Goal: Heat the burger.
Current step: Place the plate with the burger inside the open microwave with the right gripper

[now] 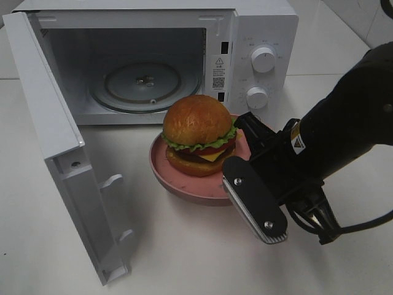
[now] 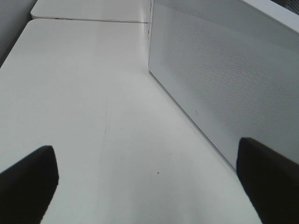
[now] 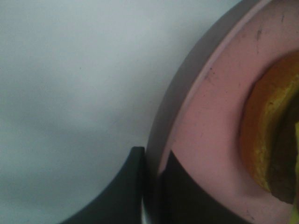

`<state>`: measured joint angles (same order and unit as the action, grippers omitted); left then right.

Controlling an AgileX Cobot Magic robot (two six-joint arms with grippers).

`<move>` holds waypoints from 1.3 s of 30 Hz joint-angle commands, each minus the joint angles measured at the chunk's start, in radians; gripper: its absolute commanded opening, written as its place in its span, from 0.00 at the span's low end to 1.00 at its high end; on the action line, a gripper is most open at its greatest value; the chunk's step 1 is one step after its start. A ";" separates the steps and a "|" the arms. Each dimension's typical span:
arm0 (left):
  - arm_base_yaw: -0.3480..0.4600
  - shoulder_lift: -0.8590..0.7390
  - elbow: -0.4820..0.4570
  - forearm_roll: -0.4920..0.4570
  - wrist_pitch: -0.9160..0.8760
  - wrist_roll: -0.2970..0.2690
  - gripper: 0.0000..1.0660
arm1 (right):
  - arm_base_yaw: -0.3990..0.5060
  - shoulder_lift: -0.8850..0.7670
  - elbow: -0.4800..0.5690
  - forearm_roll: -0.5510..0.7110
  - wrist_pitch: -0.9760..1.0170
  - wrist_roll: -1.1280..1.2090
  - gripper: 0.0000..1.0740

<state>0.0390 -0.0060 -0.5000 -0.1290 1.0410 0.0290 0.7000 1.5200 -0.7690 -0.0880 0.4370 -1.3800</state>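
Exterior high view: a white worktop (image 1: 184, 264) was occupied by a white microwave (image 1: 264, 31), its door (image 1: 55, 141) swung open. Just before the opening, a pink plate (image 1: 178, 184) was seen, with the burger (image 1: 199, 132) seated on it. The plate's rim was pinched by the right gripper (image 3: 152, 186). The left gripper (image 2: 149, 186) was held wide beside the microwave's outer wall.

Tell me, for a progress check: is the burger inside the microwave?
Out: the burger sits on the pink plate in front of the open microwave.
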 commanded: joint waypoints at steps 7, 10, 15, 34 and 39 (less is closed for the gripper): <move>-0.003 -0.025 0.004 0.002 -0.008 -0.004 0.92 | -0.014 -0.008 -0.025 0.036 -0.035 -0.050 0.00; -0.003 -0.025 0.004 0.002 -0.008 -0.004 0.92 | -0.014 -0.008 -0.038 0.034 -0.033 -0.056 0.00; -0.003 -0.025 0.004 0.002 -0.008 -0.004 0.92 | -0.014 -0.007 -0.078 0.041 -0.033 -0.056 0.00; -0.003 -0.025 0.004 0.001 -0.008 -0.004 0.92 | -0.012 0.139 -0.319 0.110 0.062 -0.089 0.00; -0.003 -0.025 0.004 0.001 -0.008 -0.004 0.92 | -0.012 0.196 -0.391 0.126 0.075 -0.091 0.00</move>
<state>0.0390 -0.0060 -0.5000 -0.1290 1.0410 0.0290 0.6910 1.7060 -1.1210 0.0280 0.5460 -1.4500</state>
